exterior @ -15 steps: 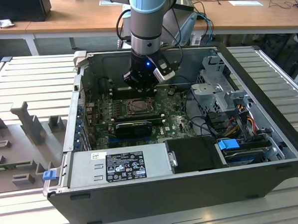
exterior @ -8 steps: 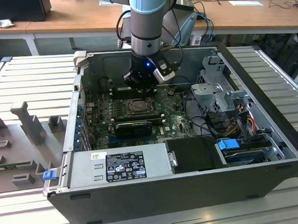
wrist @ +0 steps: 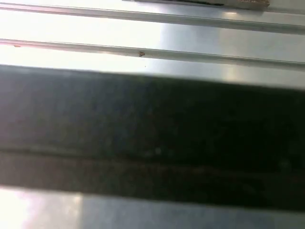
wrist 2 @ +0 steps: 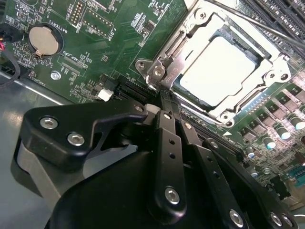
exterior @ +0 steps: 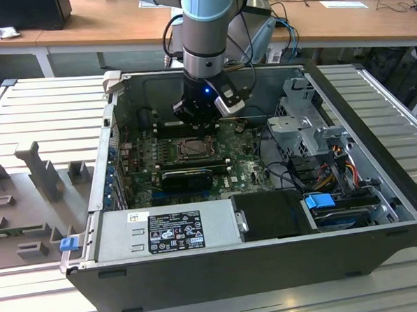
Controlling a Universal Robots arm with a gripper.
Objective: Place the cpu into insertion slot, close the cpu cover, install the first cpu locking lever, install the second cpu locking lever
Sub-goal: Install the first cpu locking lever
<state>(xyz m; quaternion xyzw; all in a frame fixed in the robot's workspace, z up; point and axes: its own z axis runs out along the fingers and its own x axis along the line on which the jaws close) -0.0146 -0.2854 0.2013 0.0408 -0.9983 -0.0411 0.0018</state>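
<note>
My arm reaches down into the open computer case (exterior: 382,259), which lies on its side on the ribbed metal tabletop (exterior: 45,108). In the exterior view the tool (exterior: 196,125) hangs just above the green circuit board (exterior: 244,161), right beside the insertion slot (exterior: 192,148). In the second wrist view the cpu (wrist 2: 220,69) already sits flat in the insertion slot (wrist 2: 267,47), silvery top up, and the cpu cover (wrist 2: 190,31) lies closed around it, its cut-out framing the chip. The tool (wrist 2: 164,98) has its black fingers (wrist 2: 169,143) drawn together, clenched, with their tips at the cover's near corner, by the screws there; I cannot tell whether they pinch anything. A thin lever (wrist 2: 267,24) runs along the slot's far edge. A round coin battery (wrist 2: 42,39) sits on the board, well apart from the slot
</note>
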